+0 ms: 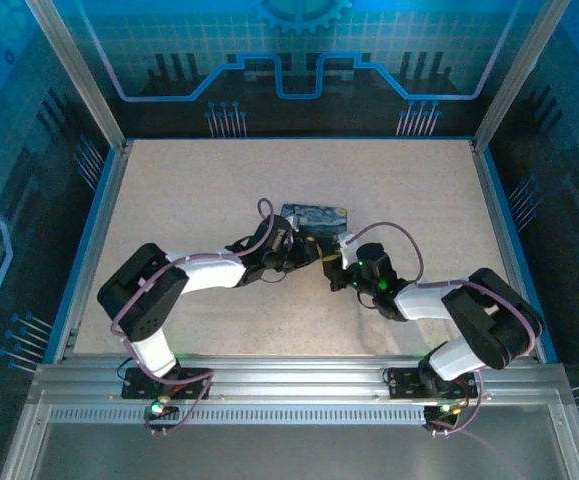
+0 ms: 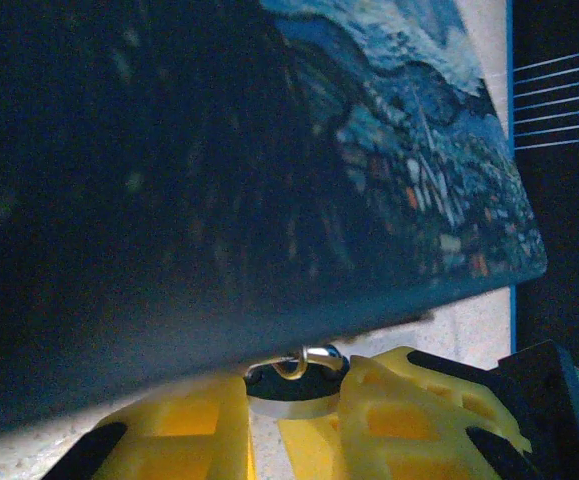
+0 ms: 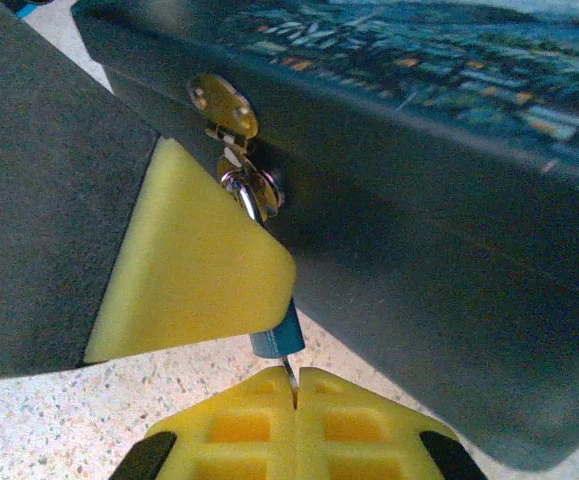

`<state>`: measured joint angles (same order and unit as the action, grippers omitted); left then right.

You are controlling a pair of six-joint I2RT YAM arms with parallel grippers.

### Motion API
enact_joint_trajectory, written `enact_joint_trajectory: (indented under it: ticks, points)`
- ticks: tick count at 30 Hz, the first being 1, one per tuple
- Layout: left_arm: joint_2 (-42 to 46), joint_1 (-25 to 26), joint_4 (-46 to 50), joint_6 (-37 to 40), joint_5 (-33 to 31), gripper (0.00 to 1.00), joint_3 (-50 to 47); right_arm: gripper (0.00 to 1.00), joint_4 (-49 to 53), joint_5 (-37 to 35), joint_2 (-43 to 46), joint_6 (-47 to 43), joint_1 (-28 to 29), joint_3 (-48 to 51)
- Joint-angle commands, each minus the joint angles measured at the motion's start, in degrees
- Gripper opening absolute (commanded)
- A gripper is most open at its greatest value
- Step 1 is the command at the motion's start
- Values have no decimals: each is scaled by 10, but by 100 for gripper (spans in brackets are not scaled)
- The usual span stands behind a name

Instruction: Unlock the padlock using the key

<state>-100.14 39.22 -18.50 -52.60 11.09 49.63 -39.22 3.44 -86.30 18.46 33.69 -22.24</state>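
On the speckled table (image 1: 199,190), the left arm reaches in from the left towards the starry-night tin box (image 1: 316,216), which lies near the middle of the table. The left wrist view looks down over the tin's painted lid. At the bottom, the left claw (image 2: 299,420) is narrowed on the padlock (image 2: 307,362), with a yellow finger on each side. The padlock's silvery shackle curls up to the tin's lower edge. The overhead view is too coarse to make out the lock or the grip. The right wrist view shows the same spot from the other side. A brass hasp (image 3: 224,105) sits on the tin's wall with the shackle hooked below it, and one yellow finger (image 3: 194,270) of the left claw hides most of the lock. Only the blue bottom end of the lock's body pokes out beneath that finger. Just under it, the key (image 3: 290,370) is a thin pale blade running up to the blue end. The right claw (image 3: 296,395) is closed tight on the key, its two yellow pads meeting around the blade.
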Motion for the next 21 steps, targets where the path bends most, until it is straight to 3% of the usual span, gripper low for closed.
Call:
enact_joint_trajectory:
  ticks: [1,7,10,21]
  points:
    - [-19,9,-23,-9,48,15,14,0,-41,0,-18,30,-5,-4]
    - [-45,9,-55,-28,52,21,1,0,-43,-4,-28,40,-2,11]
    - [-51,9,-65,-32,54,36,-2,0,-34,-5,-30,48,1,13]
    - [12,-9,-56,-32,55,56,-42,0,-20,5,-21,70,3,25]
